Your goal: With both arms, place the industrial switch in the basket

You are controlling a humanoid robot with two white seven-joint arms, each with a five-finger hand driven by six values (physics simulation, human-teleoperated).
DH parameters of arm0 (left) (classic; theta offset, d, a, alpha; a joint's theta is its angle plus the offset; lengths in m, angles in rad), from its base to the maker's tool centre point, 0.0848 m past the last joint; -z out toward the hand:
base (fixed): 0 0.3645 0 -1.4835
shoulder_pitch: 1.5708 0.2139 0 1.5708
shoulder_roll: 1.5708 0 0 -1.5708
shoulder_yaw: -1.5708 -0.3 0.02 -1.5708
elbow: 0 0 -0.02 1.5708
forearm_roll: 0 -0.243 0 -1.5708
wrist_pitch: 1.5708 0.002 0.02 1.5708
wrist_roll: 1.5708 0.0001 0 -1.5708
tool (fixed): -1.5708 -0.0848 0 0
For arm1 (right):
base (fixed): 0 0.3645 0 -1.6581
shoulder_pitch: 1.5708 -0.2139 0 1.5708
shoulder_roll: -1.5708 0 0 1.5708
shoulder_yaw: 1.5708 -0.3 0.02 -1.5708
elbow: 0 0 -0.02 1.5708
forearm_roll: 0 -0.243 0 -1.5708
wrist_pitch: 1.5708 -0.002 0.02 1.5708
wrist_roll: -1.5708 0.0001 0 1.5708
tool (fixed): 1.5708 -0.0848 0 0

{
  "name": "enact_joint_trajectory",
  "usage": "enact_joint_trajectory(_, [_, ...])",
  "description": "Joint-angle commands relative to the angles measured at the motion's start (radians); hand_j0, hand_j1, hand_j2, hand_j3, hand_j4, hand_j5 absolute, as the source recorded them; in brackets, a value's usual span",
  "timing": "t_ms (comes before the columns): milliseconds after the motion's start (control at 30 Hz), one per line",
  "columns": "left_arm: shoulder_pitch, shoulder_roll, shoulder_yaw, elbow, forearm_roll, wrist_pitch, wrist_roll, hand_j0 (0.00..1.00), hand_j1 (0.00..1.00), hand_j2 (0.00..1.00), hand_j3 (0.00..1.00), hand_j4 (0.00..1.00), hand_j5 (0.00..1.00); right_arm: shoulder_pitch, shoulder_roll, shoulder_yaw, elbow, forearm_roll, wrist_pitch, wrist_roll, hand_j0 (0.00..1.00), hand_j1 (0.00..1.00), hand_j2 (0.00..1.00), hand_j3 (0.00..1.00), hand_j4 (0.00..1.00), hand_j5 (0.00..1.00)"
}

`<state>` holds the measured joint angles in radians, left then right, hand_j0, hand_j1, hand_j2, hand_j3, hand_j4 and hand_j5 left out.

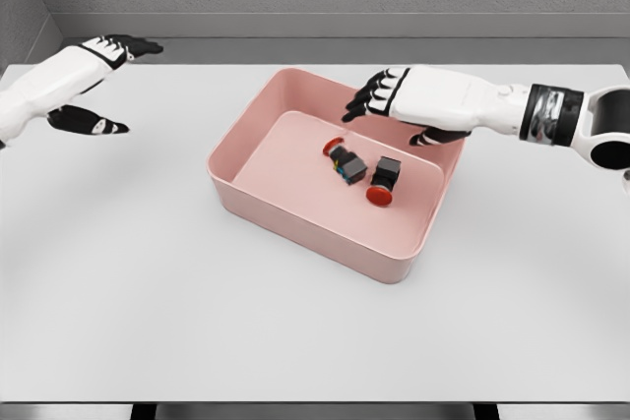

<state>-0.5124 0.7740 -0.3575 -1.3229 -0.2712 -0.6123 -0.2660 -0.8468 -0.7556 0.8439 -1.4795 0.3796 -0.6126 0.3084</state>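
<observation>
Two small dark industrial switches with red push caps lie on the floor of the pink basket (pixel 295 215): one switch (pixel 345 160) near the middle, the other switch (pixel 383 180) just to its right, red cap facing forward. My right hand (pixel 379 100) hovers over the basket's far rim, fingers spread and holding nothing, above and behind the switches. My left hand (pixel 118 49) is far off at the upper left of the table, fingers relaxed and holding nothing.
The basket sits on a white table (pixel 148 282) with a grey wall behind. The left hand's dark thumb shows over the tabletop at the left.
</observation>
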Motion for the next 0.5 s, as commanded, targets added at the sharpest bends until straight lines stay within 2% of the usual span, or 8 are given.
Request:
enact_joint_trajectory(0, [0.000, 0.010, 0.009, 0.001, 0.010, 0.001, 0.001, 1.00, 1.00, 1.00, 1.00, 1.00, 1.00, 0.002, -0.010, -0.026, 0.002, -0.007, 0.002, 0.000, 1.00, 1.00, 1.00, 1.00, 1.00, 1.00])
enact_joint_trajectory(67, [-0.002, 0.010, 0.009, 0.011, 0.009, 0.001, -0.001, 1.00, 1.00, 1.00, 1.00, 1.00, 1.00, 0.020, -0.050, -0.049, 0.005, -0.007, 0.002, -0.002, 1.00, 1.00, 1.00, 1.00, 1.00, 1.00])
enact_joint_trajectory(167, [0.000, 0.022, 0.009, 0.011, 0.009, 0.001, -0.002, 1.00, 1.00, 1.00, 1.00, 1.00, 1.00, 0.098, -0.134, -0.149, 0.004, -0.008, 0.002, -0.006, 1.00, 1.00, 1.00, 1.00, 1.00, 1.00])
enact_joint_trajectory(267, [0.012, 0.024, 0.009, 0.011, 0.009, 0.001, -0.004, 1.00, 1.00, 1.00, 1.00, 1.00, 1.00, 0.163, -0.174, -0.247, 0.007, -0.027, 0.002, -0.008, 1.00, 1.00, 1.00, 1.00, 1.00, 1.00])
enact_joint_trajectory(467, [0.029, 0.036, 0.025, 0.010, 0.009, 0.001, -0.004, 1.00, 1.00, 1.00, 1.00, 1.00, 1.00, 0.186, -0.222, -0.253, 0.010, -0.056, 0.002, -0.009, 1.00, 1.00, 1.00, 1.00, 1.00, 1.00])
